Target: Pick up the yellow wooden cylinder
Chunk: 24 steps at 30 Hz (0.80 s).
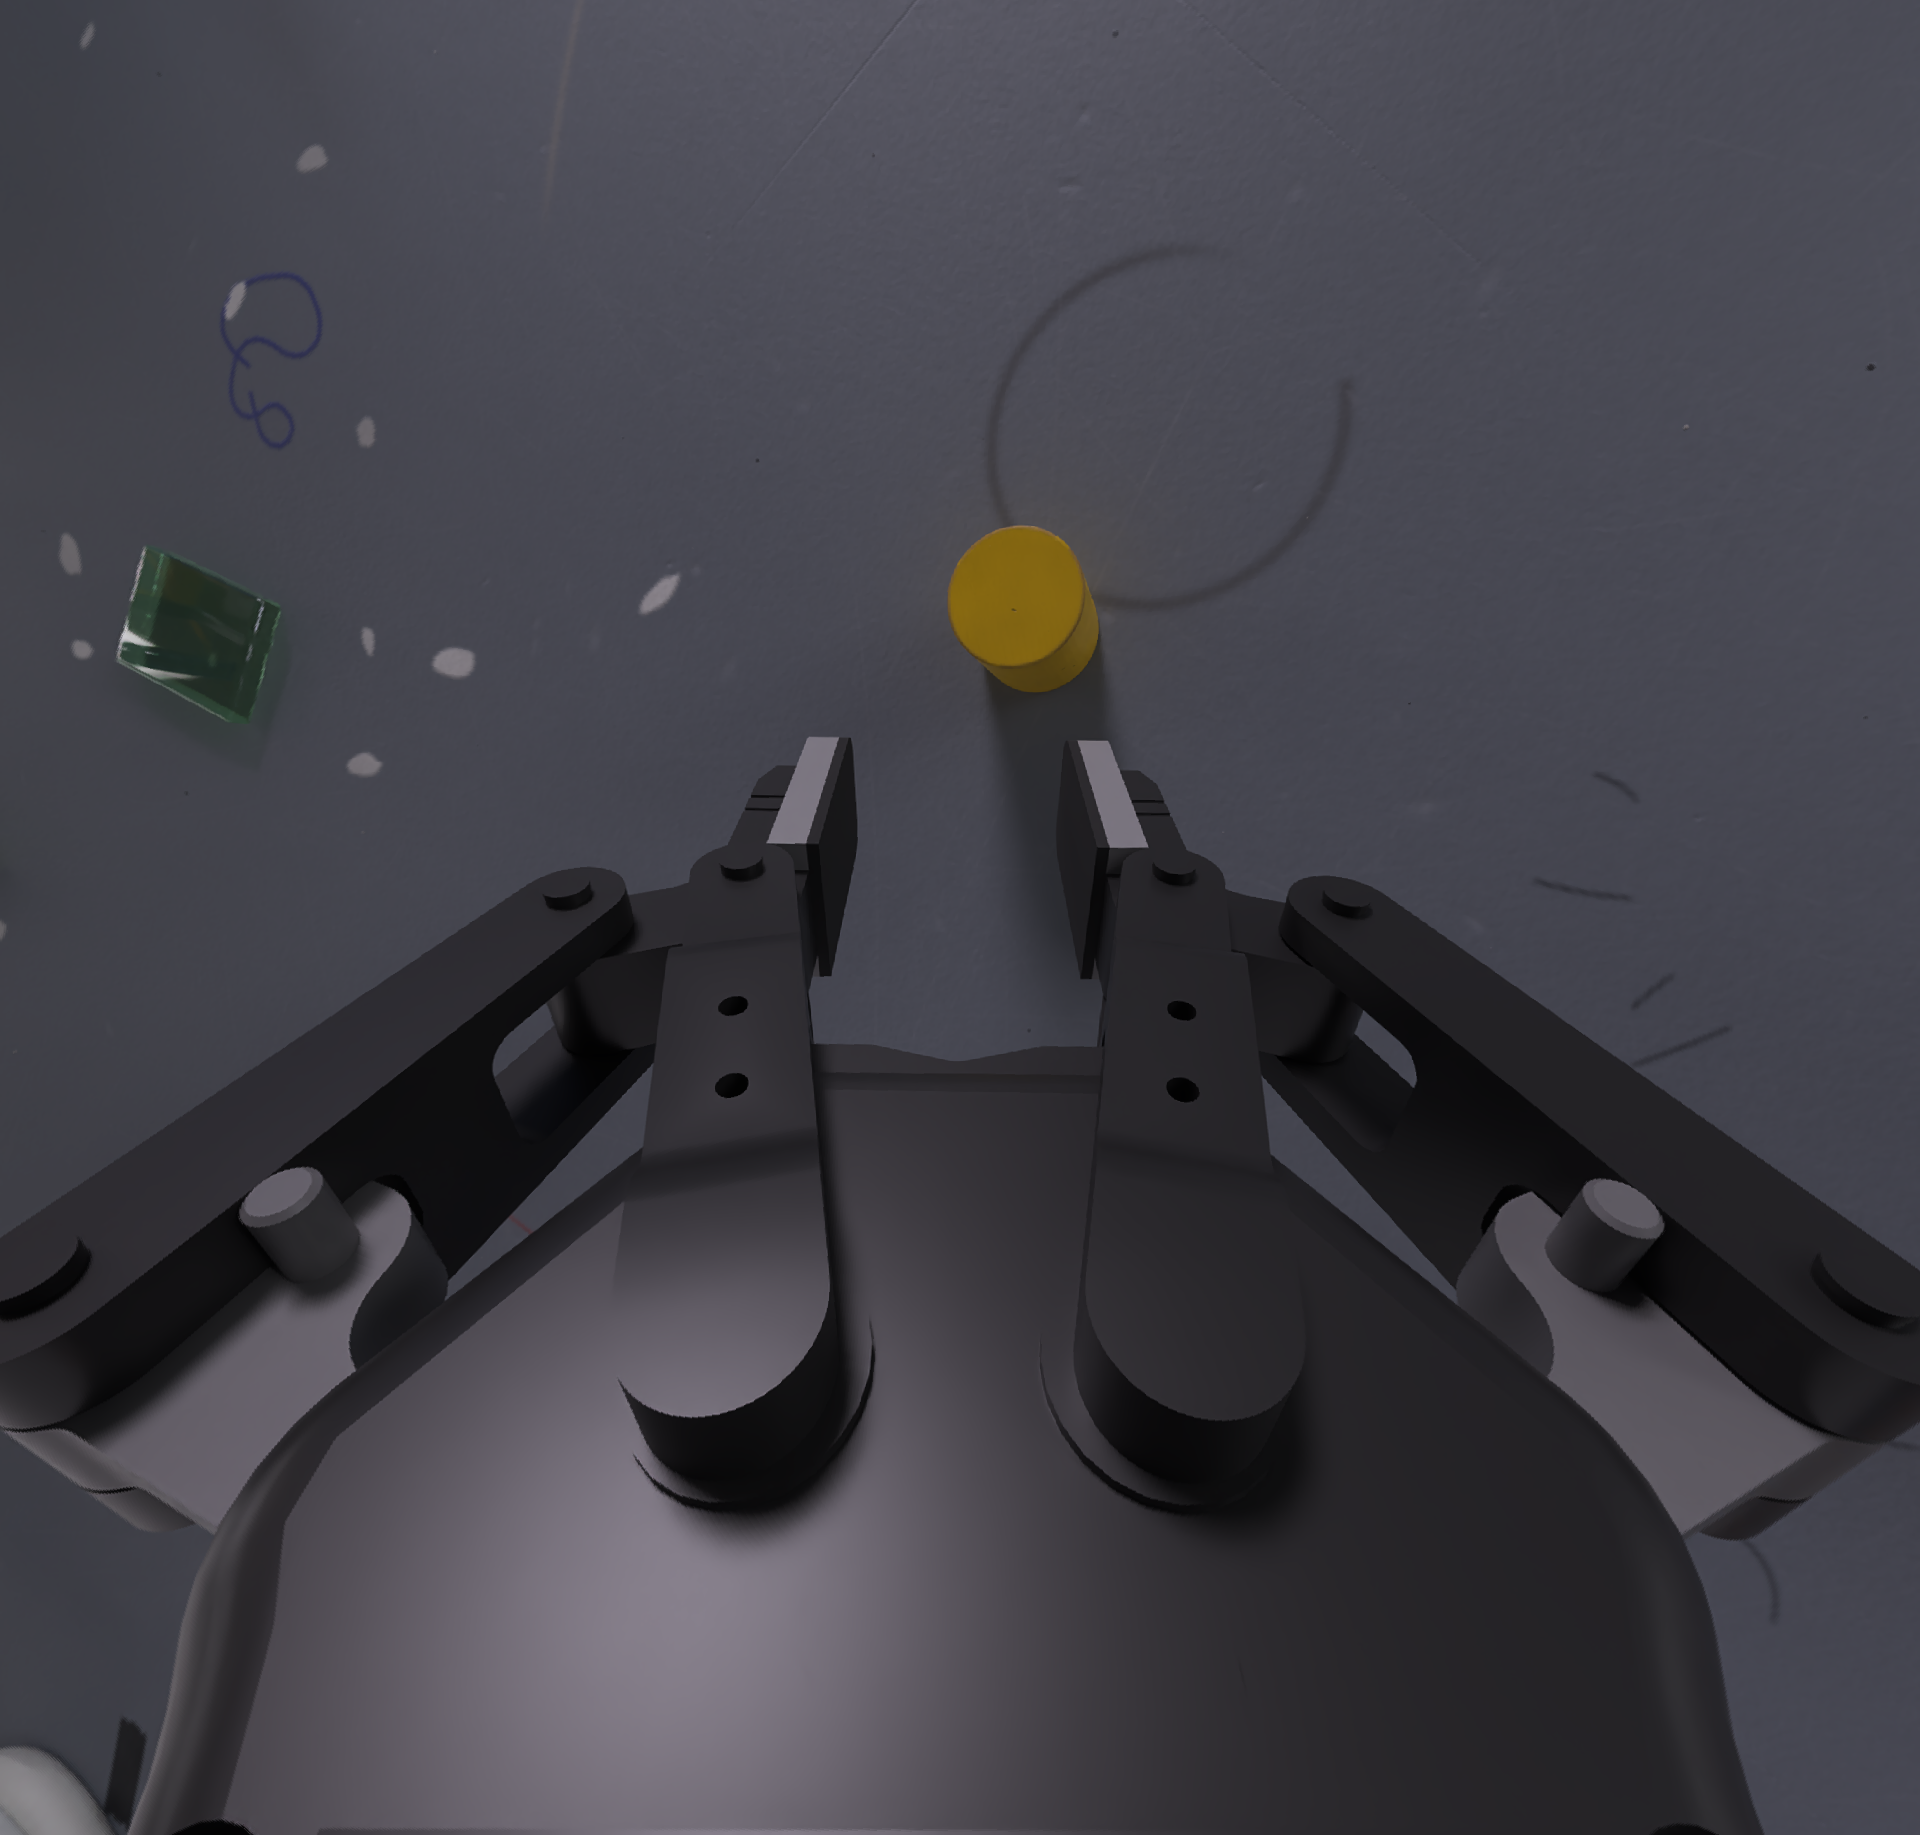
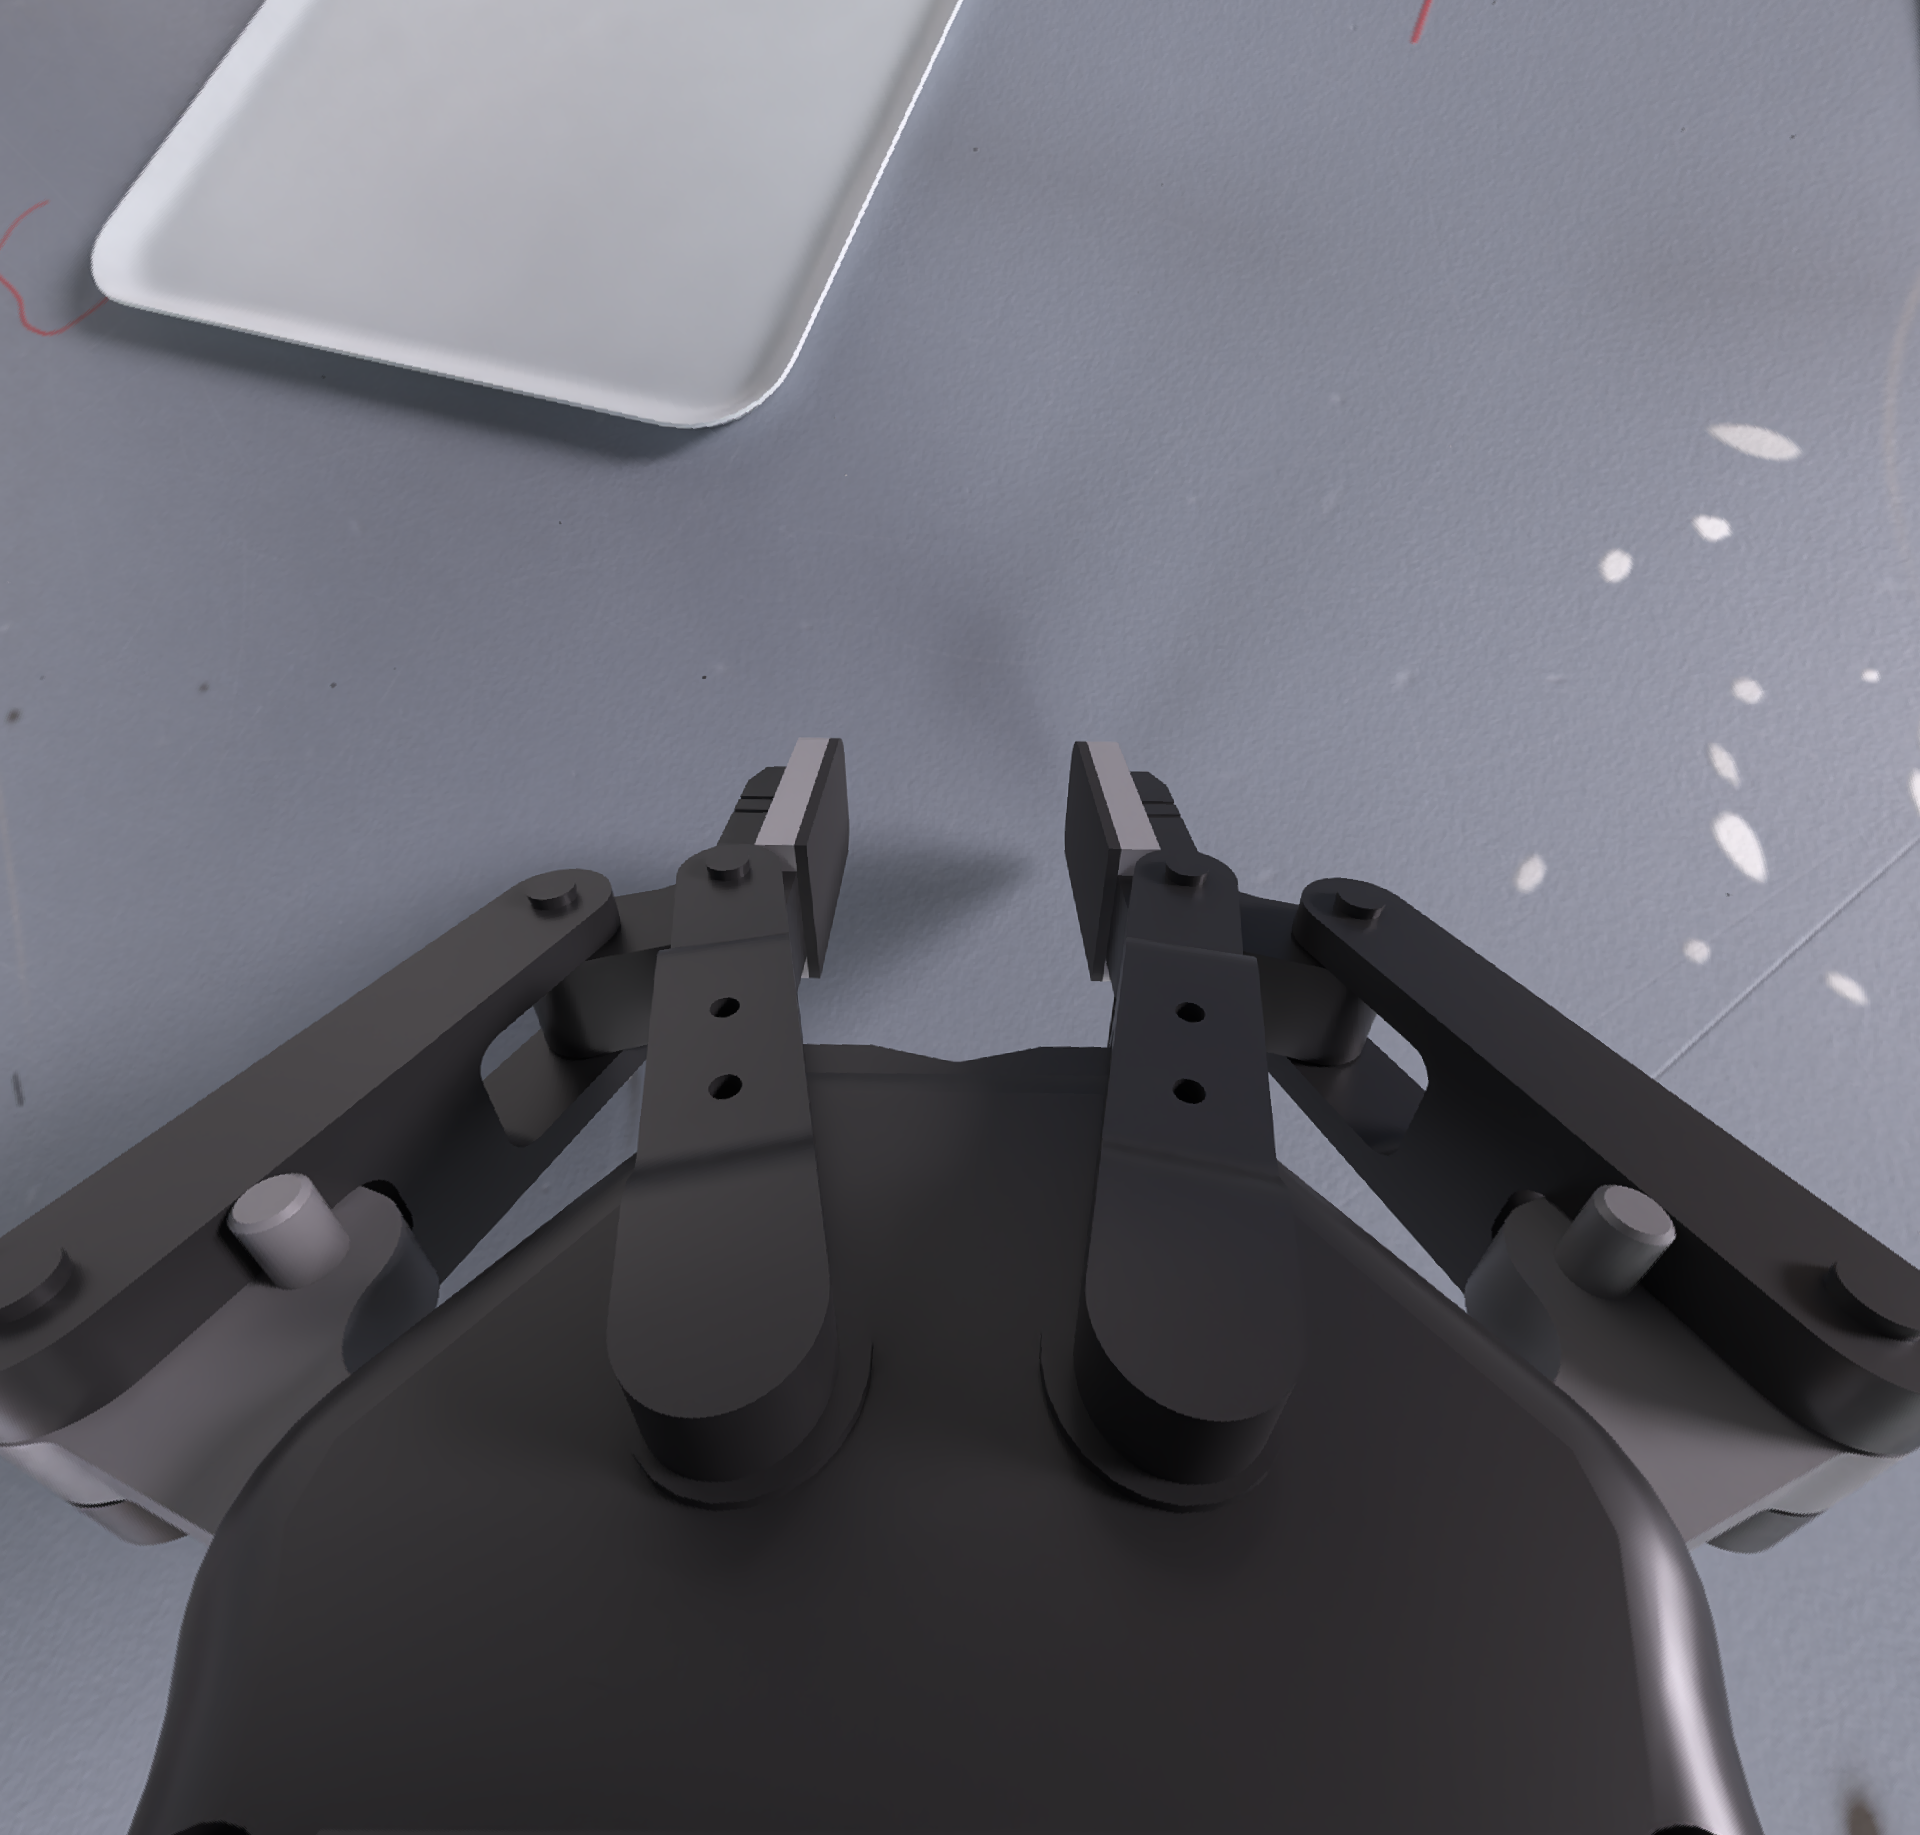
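The yellow wooden cylinder (image 1: 1022,603) stands upright on the grey table (image 1: 1455,175), just past the fingertips at about 12 o'clock from the left gripper (image 1: 956,777), whose jaws are spread apart with nothing between them. Out at 9 o'clock sits a green translucent block (image 1: 200,634), well apart from the cylinder. Over on the right wrist view, the right gripper (image 2: 956,777) hangs released and empty too, with a white tray (image 2: 499,175) lying at 11 o'clock.
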Each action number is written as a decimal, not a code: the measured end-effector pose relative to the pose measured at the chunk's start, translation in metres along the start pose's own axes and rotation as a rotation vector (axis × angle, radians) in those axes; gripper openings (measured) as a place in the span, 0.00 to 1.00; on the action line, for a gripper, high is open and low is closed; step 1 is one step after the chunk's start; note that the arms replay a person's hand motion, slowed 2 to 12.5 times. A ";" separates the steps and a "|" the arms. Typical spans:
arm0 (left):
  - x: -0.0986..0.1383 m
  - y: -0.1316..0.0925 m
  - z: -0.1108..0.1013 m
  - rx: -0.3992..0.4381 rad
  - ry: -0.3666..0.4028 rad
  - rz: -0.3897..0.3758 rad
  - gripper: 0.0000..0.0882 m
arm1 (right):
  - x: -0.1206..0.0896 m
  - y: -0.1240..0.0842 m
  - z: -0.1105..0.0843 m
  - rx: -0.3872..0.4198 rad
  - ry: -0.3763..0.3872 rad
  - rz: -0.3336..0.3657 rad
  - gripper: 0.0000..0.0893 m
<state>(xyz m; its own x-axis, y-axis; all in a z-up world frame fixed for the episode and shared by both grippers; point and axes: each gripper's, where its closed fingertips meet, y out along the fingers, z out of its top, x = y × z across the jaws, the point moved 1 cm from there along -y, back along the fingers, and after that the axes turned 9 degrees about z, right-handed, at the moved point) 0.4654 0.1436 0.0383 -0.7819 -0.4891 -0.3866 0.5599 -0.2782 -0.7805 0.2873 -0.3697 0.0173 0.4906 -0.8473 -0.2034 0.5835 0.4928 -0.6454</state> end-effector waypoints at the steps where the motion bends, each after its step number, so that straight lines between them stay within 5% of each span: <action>1: 0.000 0.001 0.000 0.000 -0.001 -0.003 0.40 | 0.000 0.000 0.000 0.000 0.000 0.000 0.43; 24: 0.004 0.015 0.006 0.028 0.018 -0.033 0.35 | 0.000 0.000 0.000 0.002 0.007 0.002 0.42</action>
<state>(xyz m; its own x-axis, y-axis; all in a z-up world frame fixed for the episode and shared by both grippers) 0.4721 0.1324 0.0278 -0.8048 -0.4644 -0.3697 0.5410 -0.3176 -0.7788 0.2875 -0.3701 0.0174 0.4874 -0.8477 -0.2095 0.5842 0.4949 -0.6433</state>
